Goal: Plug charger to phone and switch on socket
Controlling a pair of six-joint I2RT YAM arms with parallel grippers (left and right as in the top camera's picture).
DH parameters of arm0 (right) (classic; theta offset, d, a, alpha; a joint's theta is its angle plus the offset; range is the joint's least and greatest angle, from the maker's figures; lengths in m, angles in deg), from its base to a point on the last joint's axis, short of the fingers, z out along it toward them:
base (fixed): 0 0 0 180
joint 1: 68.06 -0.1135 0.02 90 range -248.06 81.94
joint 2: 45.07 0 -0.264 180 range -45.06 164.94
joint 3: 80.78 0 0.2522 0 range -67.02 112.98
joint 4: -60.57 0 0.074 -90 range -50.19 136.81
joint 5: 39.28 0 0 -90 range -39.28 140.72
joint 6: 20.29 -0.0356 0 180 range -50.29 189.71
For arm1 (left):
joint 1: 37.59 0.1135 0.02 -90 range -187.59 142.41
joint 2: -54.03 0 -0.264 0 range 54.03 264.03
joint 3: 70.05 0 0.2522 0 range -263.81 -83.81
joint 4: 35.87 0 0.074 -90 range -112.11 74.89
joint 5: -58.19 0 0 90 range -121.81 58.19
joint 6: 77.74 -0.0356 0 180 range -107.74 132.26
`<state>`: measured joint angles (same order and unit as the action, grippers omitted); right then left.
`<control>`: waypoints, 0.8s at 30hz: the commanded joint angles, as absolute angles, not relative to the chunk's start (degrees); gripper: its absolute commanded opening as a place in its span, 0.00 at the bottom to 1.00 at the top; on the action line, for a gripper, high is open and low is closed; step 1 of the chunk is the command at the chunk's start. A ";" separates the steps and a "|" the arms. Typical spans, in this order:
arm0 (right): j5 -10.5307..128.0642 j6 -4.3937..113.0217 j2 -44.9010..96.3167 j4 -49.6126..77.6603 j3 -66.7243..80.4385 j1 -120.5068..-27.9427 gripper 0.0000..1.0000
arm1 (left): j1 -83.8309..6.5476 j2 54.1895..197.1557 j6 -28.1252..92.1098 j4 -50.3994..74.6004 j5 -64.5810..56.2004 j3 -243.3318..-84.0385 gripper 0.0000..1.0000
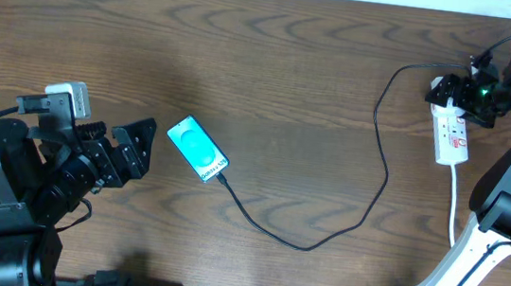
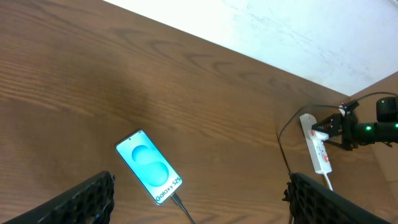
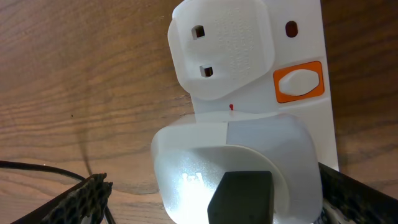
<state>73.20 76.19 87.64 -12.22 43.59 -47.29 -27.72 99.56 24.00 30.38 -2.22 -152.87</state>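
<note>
The phone [image 1: 197,148] lies face up left of centre, its turquoise screen lit; it also shows in the left wrist view [image 2: 149,167]. The charger cable [image 1: 302,247] has its black tip in the phone's lower end [image 2: 176,200]. It loops right and up to the socket strip [image 1: 452,137]. My left gripper [image 1: 138,152] is open and empty just left of the phone, its fingers wide apart [image 2: 199,200]. My right gripper [image 1: 460,94] hovers over the strip's far end. It is open, with a finger on each side of a white adapter [image 3: 236,163]. The orange-red switch [image 3: 299,81] lies beyond it.
A second white plug [image 3: 221,53] sits on the strip next to the switch. The strip's white lead [image 1: 455,197] runs toward the right arm's base. A pale wall edge [image 2: 298,37] borders the table's far side.
</note>
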 commanded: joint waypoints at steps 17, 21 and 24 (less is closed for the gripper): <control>73.33 74.05 90.04 -20.72 48.46 -48.07 0.98 | -27.53 99.70 23.02 30.43 -2.92 -154.07 0.89; 73.29 74.12 90.04 -18.93 48.48 -47.90 0.98 | -27.53 99.70 23.02 30.41 -2.92 -154.07 0.89; 73.29 74.51 90.04 -17.90 48.51 -47.66 0.98 | -27.53 99.70 23.02 30.41 -2.92 -154.07 0.89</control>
<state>72.33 74.42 88.73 -19.19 47.33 -47.70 -27.72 99.67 24.00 30.38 -2.22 -152.87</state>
